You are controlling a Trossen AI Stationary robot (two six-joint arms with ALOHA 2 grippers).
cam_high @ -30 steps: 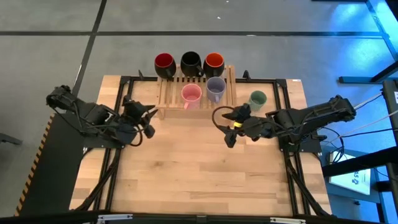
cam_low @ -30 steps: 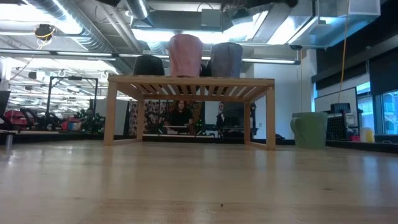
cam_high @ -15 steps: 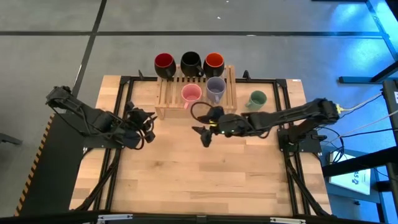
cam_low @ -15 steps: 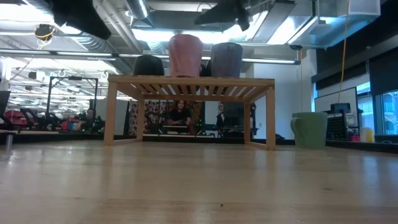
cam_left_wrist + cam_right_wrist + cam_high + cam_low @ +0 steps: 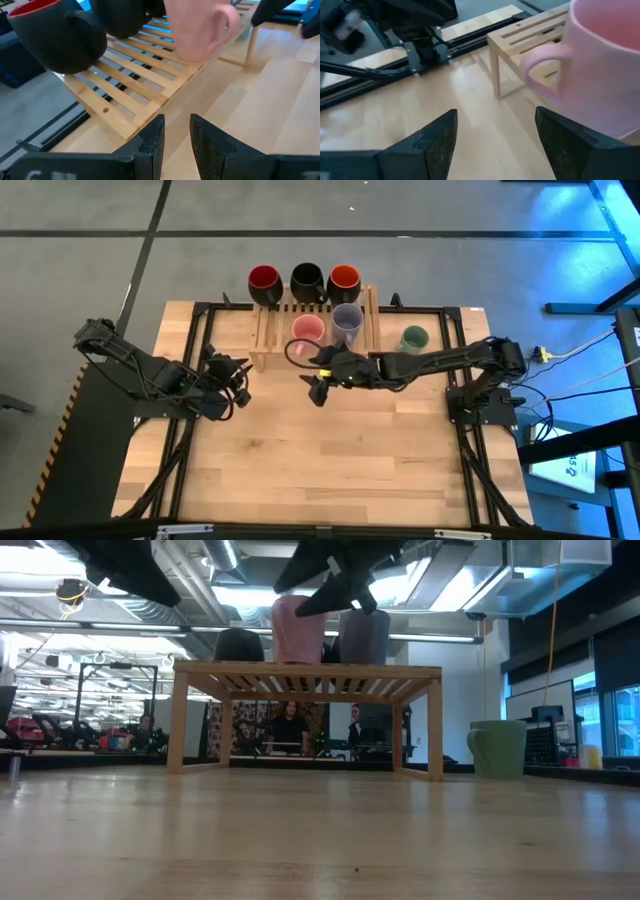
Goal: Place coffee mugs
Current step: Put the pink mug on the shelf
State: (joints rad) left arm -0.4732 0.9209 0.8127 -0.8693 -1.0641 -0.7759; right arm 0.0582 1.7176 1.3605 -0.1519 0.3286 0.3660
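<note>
A wooden slatted rack [image 5: 268,330] stands at the table's far edge. On its far row stand the dark red mug [image 5: 264,280], the black mug [image 5: 306,278] and the orange mug [image 5: 344,278]. The pink mug [image 5: 307,330] and the lavender mug [image 5: 347,320] stand on the near row. The pale green mug [image 5: 413,338] stands on the table to the right of the rack. My right gripper [image 5: 315,380] is open and hovers just near of the pink mug, whose handle [image 5: 540,65] lies ahead of its fingers. My left gripper [image 5: 238,375] hangs by the rack's left end, open by a narrow gap and holding nothing.
The black frame rails [image 5: 200,340] run along the table's left and right sides. The wooden table top [image 5: 320,460] spreads out near of both grippers. In the low view the room beyond shows people seated behind the rack [image 5: 300,675].
My right arm has stretched toward the table's left along the rack's near side. Its gripper has moved from beside the pale green mug to just near of the pink mug. My left gripper has shifted slightly. No mug has moved.
</note>
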